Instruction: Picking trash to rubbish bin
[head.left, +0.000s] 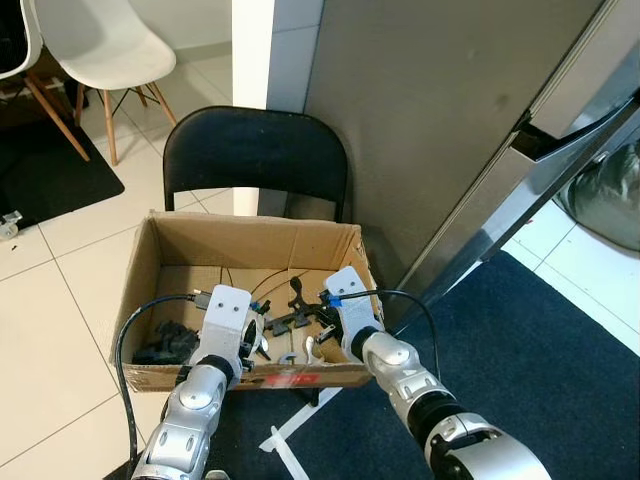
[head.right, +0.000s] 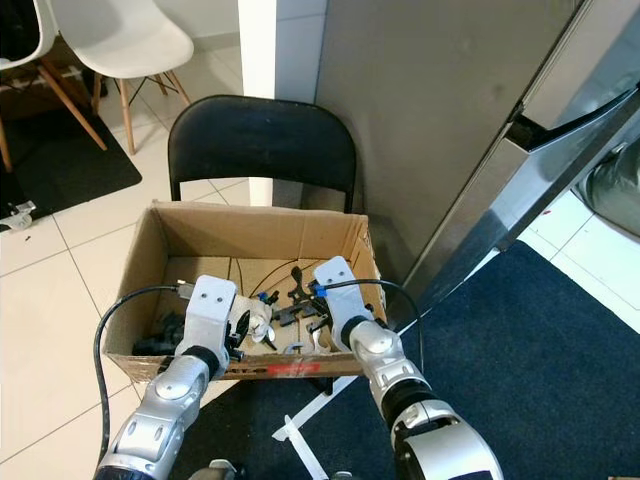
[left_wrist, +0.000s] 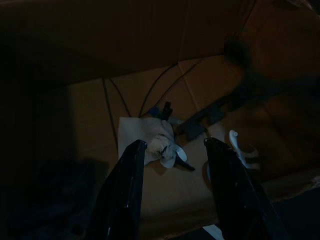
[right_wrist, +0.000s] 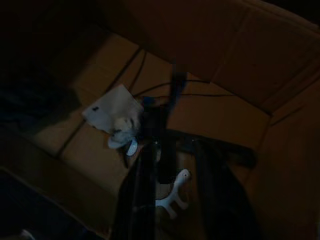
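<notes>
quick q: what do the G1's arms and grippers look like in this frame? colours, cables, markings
Two silver, jointed metallic arms with black bands at the joints. Each wrist carries a white, flat, rounded block. A black cable loops from each block back along the arm; the right one has a blue tag at its plug. The left gripper has two long black fingers; the right gripper too, though its wrist view is dark.

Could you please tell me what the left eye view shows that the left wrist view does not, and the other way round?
The left eye view takes in the surroundings: the black chair behind the cardboard box, the white chair, the blue rug, and both tools, left tool and right tool, reaching into the box. The left wrist view is dark but close: the left tool's open fingers frame a white crumpled paper beside a white plastic piece. Both show the box floor with its thin black cables.
</notes>
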